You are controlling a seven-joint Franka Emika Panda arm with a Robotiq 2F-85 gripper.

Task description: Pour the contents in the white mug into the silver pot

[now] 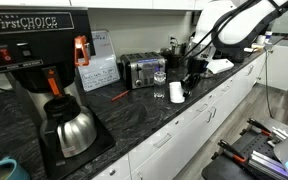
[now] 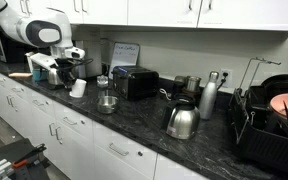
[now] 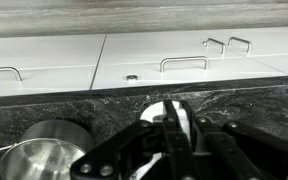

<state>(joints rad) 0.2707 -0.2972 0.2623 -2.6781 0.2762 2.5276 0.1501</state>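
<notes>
The white mug (image 2: 78, 88) is by the counter's front edge, and my gripper (image 2: 73, 78) is shut on it from above. In the wrist view the dark fingers (image 3: 170, 125) close over the mug (image 3: 156, 112) and hide most of it; its contents do not show. The silver pot (image 2: 106, 103) stands on the dark counter a short way beside the mug, apart from it. In the wrist view the pot (image 3: 42, 155) is at the lower left and looks empty. In an exterior view the mug (image 1: 176, 92) sits just below the gripper (image 1: 187, 80).
A clear glass (image 2: 102, 82) and a black toaster (image 2: 136, 82) stand behind the pot. A steel bottle (image 2: 182, 121), a steel carafe (image 2: 210, 97) and a dish rack (image 2: 274, 115) are farther along. A coffee machine (image 1: 34, 70) occupies one end. White cabinet doors (image 3: 134, 55) lie below the counter edge.
</notes>
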